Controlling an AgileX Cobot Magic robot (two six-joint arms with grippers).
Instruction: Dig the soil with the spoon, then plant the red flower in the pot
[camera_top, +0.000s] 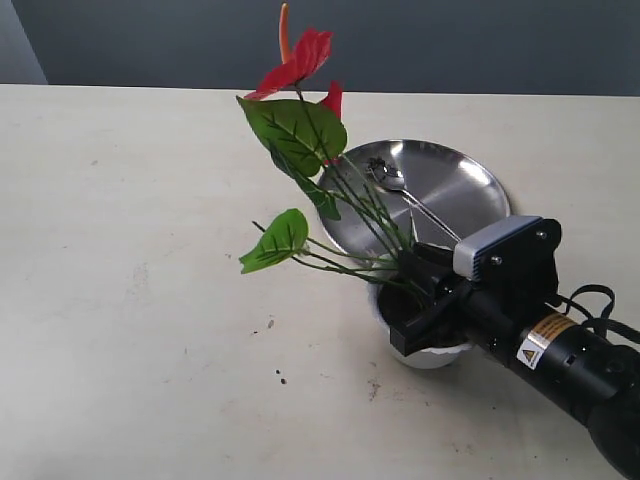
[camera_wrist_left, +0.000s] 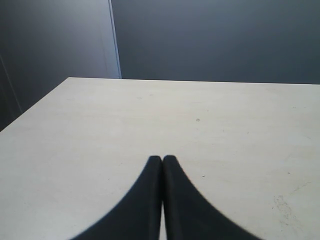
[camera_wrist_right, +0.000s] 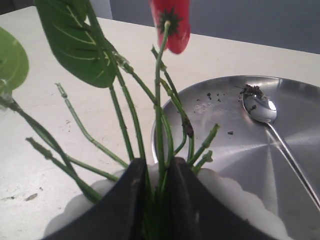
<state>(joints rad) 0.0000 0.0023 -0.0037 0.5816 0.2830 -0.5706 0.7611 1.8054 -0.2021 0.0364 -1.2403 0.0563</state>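
Observation:
My right gripper (camera_top: 418, 312) (camera_wrist_right: 156, 167) is part open around the green stems of the red flower (camera_top: 300, 62) (camera_wrist_right: 171, 22), with its base inside the small white pot (camera_top: 432, 355) (camera_wrist_right: 235, 192). The blooms and leaves lean up and to the left of the pot. The silver spoon (camera_top: 392, 180) (camera_wrist_right: 260, 107) lies on the steel plate (camera_top: 465, 185) (camera_wrist_right: 225, 150) behind the pot, with crumbs of dark soil (camera_wrist_right: 251, 90) at its bowl. My left gripper (camera_wrist_left: 162, 158) is shut on nothing above bare table and does not show in the exterior view.
The steel plate touches or nearly touches the pot's far side. A few dark soil specks (camera_top: 280, 377) lie on the beige tabletop (camera_top: 130, 250) in front of the pot. A grey wall (camera_top: 450, 40) runs behind the table's far edge.

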